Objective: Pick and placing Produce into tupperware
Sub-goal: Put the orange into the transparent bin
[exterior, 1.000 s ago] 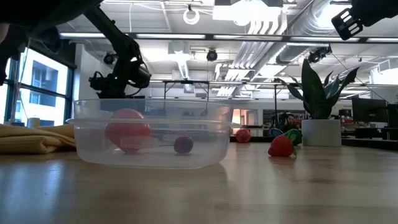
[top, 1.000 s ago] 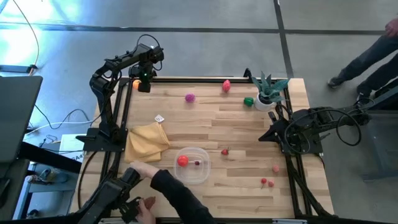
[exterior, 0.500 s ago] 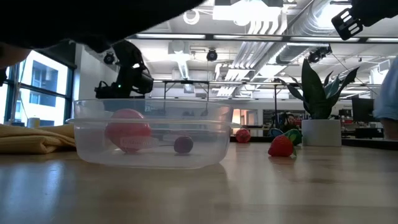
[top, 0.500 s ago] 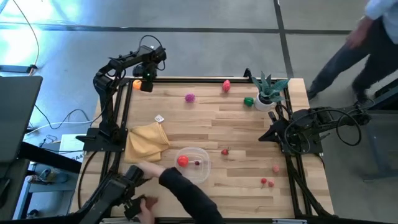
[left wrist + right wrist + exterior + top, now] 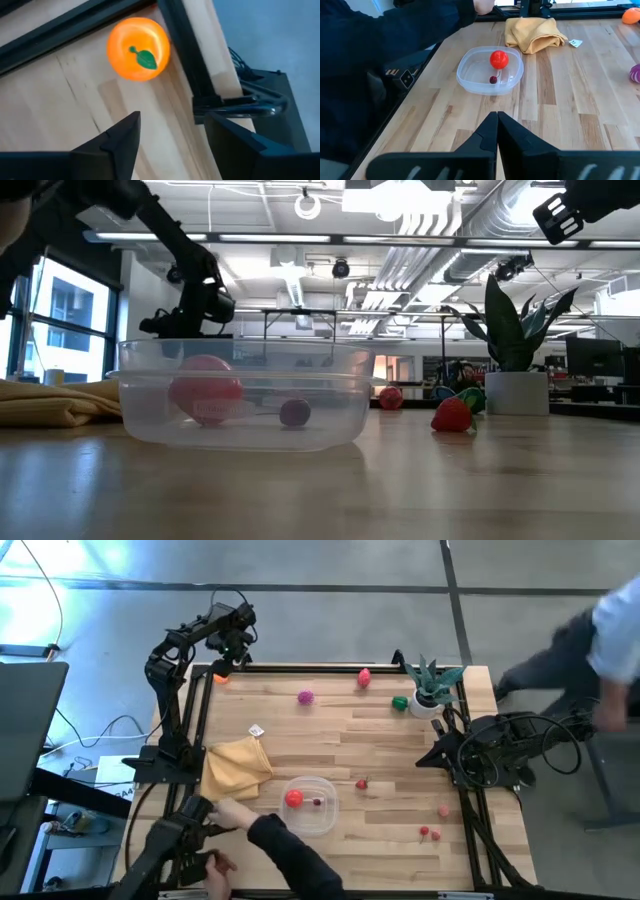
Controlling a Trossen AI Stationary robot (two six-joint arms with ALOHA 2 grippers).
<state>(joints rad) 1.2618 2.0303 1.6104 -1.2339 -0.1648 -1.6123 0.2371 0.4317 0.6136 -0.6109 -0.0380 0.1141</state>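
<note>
An orange toy fruit with a green leaf (image 5: pixel 139 49) lies at the table's far left corner (image 5: pixel 220 678), beside the black frame rail. My left gripper (image 5: pixel 172 137) hovers above it, open, touching nothing (image 5: pixel 231 650). The clear tupperware (image 5: pixel 310 803) sits near the near edge and holds a red fruit (image 5: pixel 499 58) and a small dark cherry (image 5: pixel 493 79). Loose produce rests on the wood: a magenta piece (image 5: pixel 305 696), a red one (image 5: pixel 364 677), a green one (image 5: pixel 400 703) and a strawberry (image 5: pixel 362 783). My right gripper (image 5: pixel 496 125) waits shut at the right edge.
A person's dark sleeve (image 5: pixel 290 852) and hand (image 5: pixel 225 811) reach in at the near edge, left of the tupperware. A yellow cloth (image 5: pixel 238 765) lies at the left. A potted plant (image 5: pixel 432 688) stands at the far right corner. Small pink and red fruits (image 5: pixel 430 832) lie near right.
My left gripper has moved over the orange fruit, toward the table's far edge. The person's hand and sleeve at the near edge have shifted about beside the tupperware. A person beyond the table's right side has walked along.
</note>
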